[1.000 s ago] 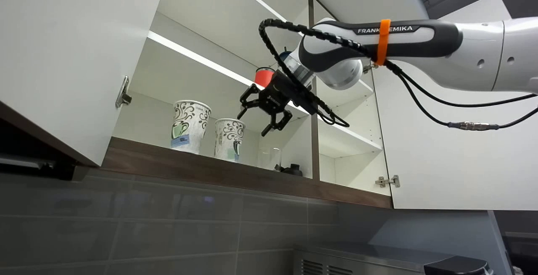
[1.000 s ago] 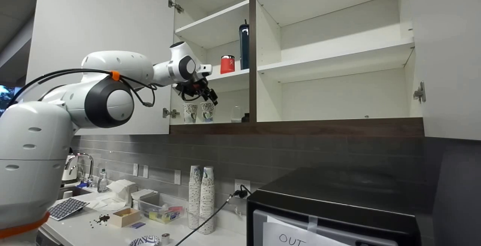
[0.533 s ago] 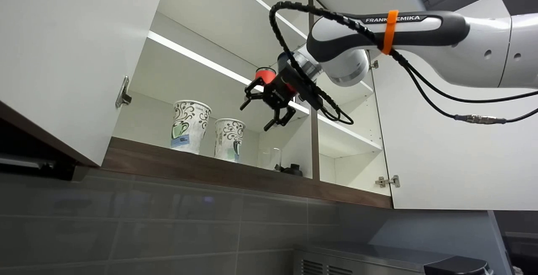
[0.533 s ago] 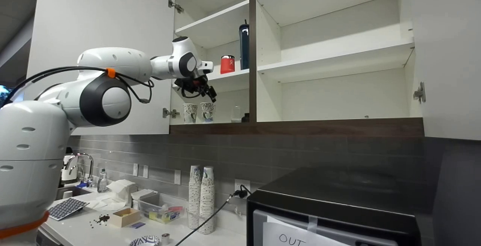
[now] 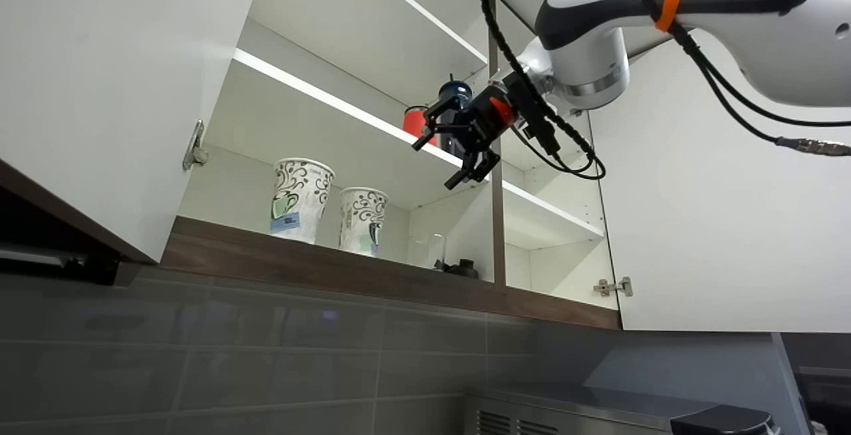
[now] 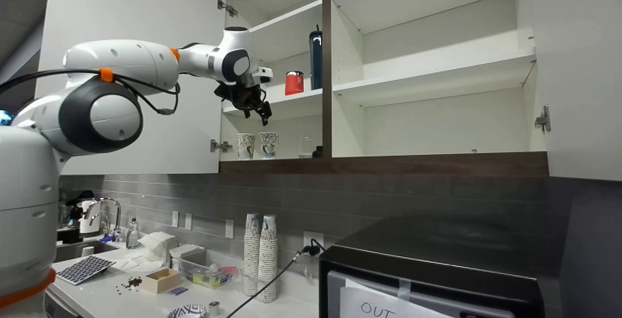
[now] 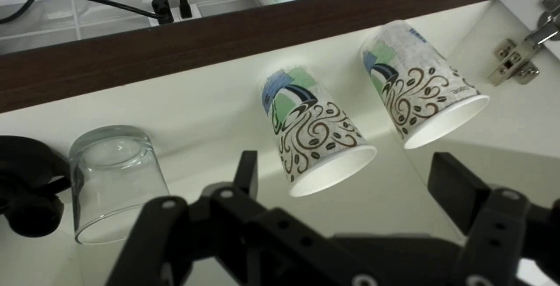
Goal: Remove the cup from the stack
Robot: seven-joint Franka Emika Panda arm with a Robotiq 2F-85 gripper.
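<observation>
Cup [image 7: 314,130] apart from its twin [image 7: 413,85]

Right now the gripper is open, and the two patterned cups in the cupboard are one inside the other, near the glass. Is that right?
Not quite: one patterned cup isn't inside the other cup; the wrist view shows them standing apart. The gripper is open, and the glass is near them.

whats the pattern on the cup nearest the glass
The cup is white with brown swirls, beans, blue and green patches; best seen in the wrist view.
</observation>
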